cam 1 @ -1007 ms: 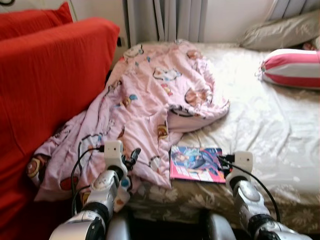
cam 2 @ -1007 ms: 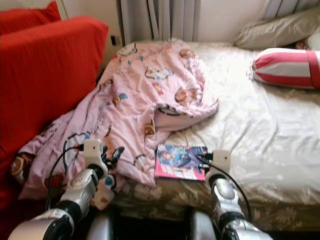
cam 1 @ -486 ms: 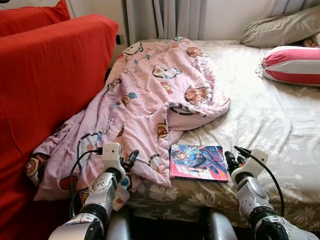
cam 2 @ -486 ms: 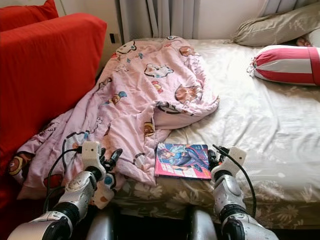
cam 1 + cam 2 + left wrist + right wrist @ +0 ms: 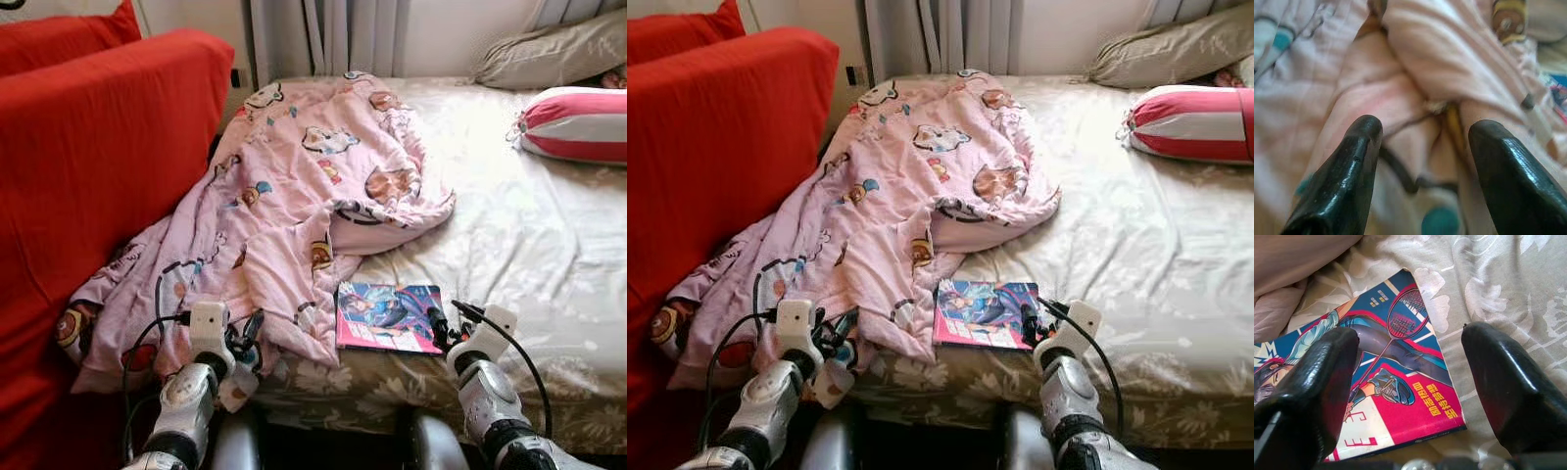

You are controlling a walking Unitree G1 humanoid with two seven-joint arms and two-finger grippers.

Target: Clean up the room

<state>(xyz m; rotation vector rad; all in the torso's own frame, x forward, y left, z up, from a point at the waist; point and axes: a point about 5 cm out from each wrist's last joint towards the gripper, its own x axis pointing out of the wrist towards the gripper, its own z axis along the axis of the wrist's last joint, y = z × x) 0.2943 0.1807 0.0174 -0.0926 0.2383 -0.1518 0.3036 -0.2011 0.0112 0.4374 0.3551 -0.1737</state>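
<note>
Right gripper (image 5: 1410, 377), fingers spread wide, poised over the near right corner of the comic book (image 5: 385, 316), which lies flat on the floral bedsheet (image 5: 529, 245) just ahead of it. Left gripper (image 5: 1422, 161), likewise open, faces the pink quilt (image 5: 294, 196) draped off the bed's edge beside the red sofa (image 5: 88, 166).

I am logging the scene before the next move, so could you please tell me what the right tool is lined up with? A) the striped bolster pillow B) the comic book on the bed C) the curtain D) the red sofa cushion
B: the right tool hangs open, its fingers either side of the corner of the comic book lying flat on the floral bedsheet, beside the pink cartoon blanket.
</note>
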